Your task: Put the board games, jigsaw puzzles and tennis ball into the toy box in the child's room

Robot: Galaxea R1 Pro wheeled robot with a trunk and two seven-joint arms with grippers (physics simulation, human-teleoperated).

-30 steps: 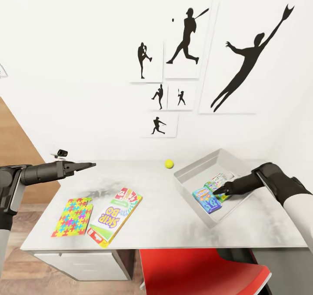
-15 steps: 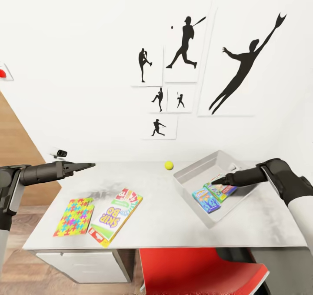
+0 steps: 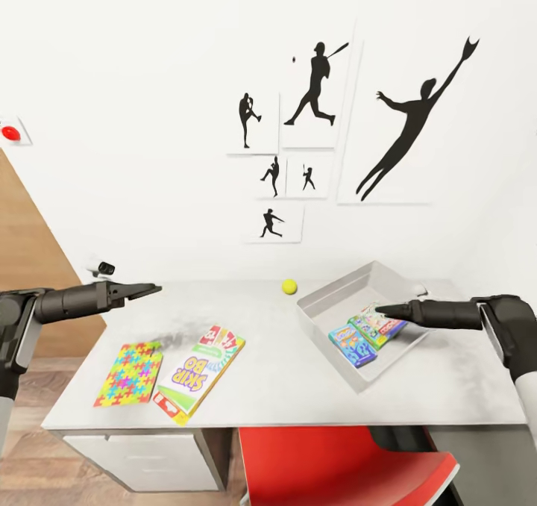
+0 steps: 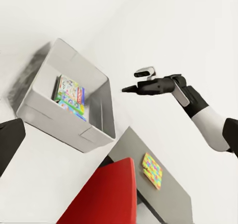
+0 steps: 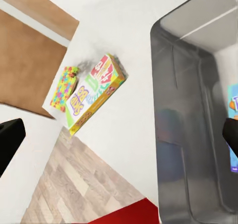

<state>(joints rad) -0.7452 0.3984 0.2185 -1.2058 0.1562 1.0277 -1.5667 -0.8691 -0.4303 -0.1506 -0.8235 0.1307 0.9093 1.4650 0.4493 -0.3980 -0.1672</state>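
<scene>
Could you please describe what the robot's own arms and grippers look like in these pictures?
Both arms end in dark, near-black cylindrical forearms that taper into slim, pointed black grippers: the left gripper and the right gripper. Higher up, the right arm turns to smooth white casing behind a bulky black wrist joint with a grey strip, seen well in the left wrist view. The left arm has a similar grey-edged black joint.

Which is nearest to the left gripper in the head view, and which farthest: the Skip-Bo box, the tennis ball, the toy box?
From the left gripper:
1. Skip-Bo box, on the table just below and to its right.
2. Tennis ball, near the wall.
3. Toy box, on the table's right side.
</scene>
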